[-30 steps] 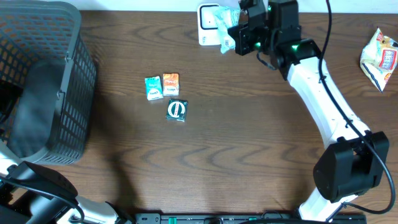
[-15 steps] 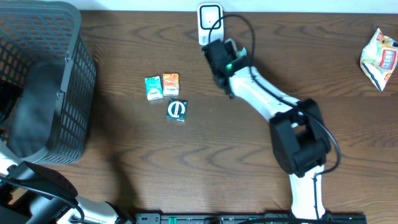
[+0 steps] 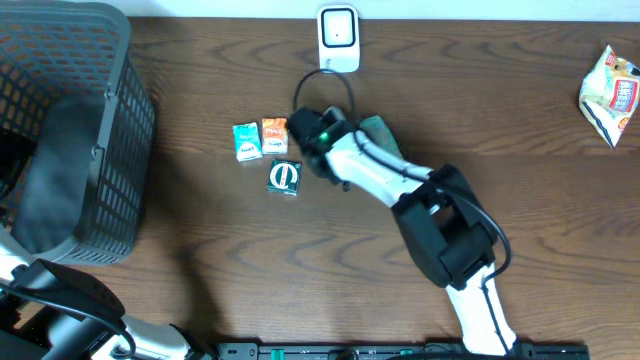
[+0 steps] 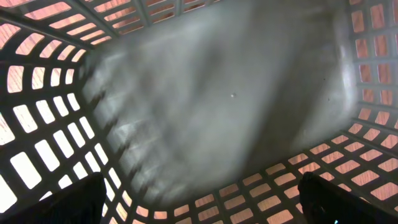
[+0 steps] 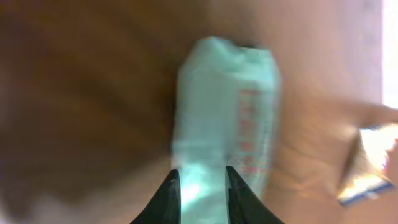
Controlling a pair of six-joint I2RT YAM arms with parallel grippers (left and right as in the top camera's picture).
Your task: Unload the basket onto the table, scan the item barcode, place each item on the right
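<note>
Overhead first: the white scanner (image 3: 338,38) is seen at the table's far edge, and everything is placed from it. The pale teal packet (image 3: 378,128) is found on the robot's side of the scanner, a touch to its right. It is partly covered by the right arm (image 3: 370,175), which is stretched across the table and ends just left of the packet. Three small packs are counted nearer than the scanner and to its left: a teal pack (image 3: 246,141) and an orange pack (image 3: 275,135) side by side, and a dark pack (image 3: 285,177) nearer again. One snack bag (image 3: 610,95) is spotted far to the scanner's right, one basket (image 3: 120,60) far to its left.

Left wrist view: only the basket's floor and lattice are shown. The left gripper (image 4: 202,183) is held spread wide, nothing between its fingers, well away from the scanner. The right arm is judged the nearer one.

Right wrist view, blurred: the right gripper (image 5: 201,171) is shown with fingers narrowly parted and the packet's near end in the gap. The packet's long axis is laid straight ahead, in line with the fingers. Pinched or loose cannot be told. For a scan, the packet has already been taken to the scanner, and it is now being left on the table.
</note>
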